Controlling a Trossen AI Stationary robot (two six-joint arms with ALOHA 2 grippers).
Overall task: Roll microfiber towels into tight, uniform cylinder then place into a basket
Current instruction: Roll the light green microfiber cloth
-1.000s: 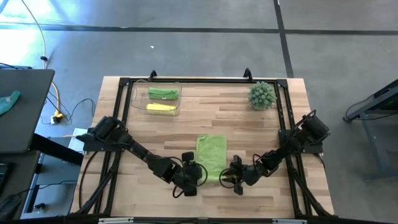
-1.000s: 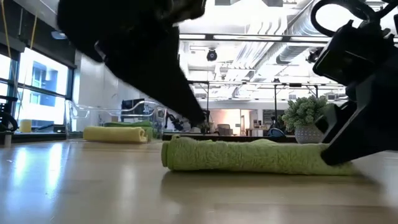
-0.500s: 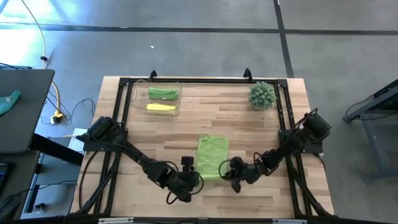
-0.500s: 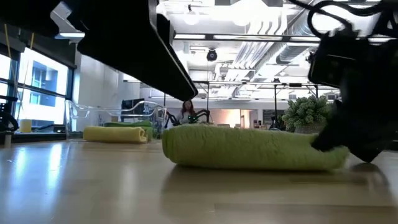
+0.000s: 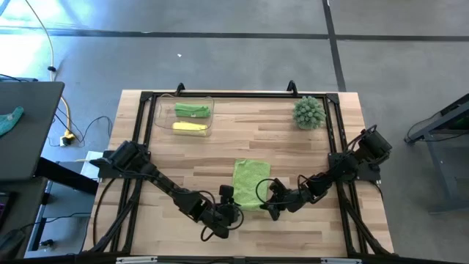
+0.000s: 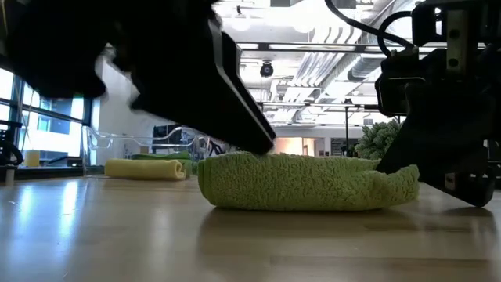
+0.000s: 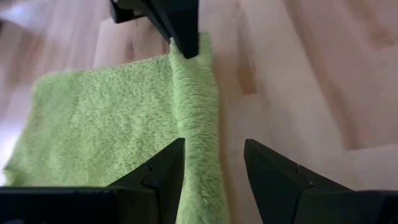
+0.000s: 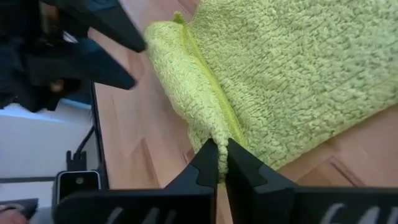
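Note:
A light green microfiber towel (image 5: 250,180) lies spread on the table, its near edge rolled into a thick ridge (image 6: 305,184). My right gripper (image 8: 219,149) is shut on the ridge's right end. At the ridge's left end my left gripper (image 7: 214,180) is open, one finger on each side of the ridge (image 7: 198,143); I cannot tell whether either finger touches it. The clear basket (image 5: 161,117) at the far left holds a green roll (image 5: 193,110) and a pale yellow roll (image 5: 189,127). My right gripper pinches the right end of the rolled edge (image 8: 214,127) between its two fingertips. It comes slanting down from the table's right, with the fingers pointing along the roll. The roll rests on the table and on the flat part of the towel.
A spiky green plant (image 5: 308,112) stands at the far right. A black frame (image 5: 242,95) runs along the table's far edge and sides. Bare wood lies between the towel and the basket.
My right gripper has shut on the right end of the towel's near edge and turned about its own axis. That edge has rolled over toward the far side into a thicker ridge, while the far part stays flat. My left gripper has also turned slightly.

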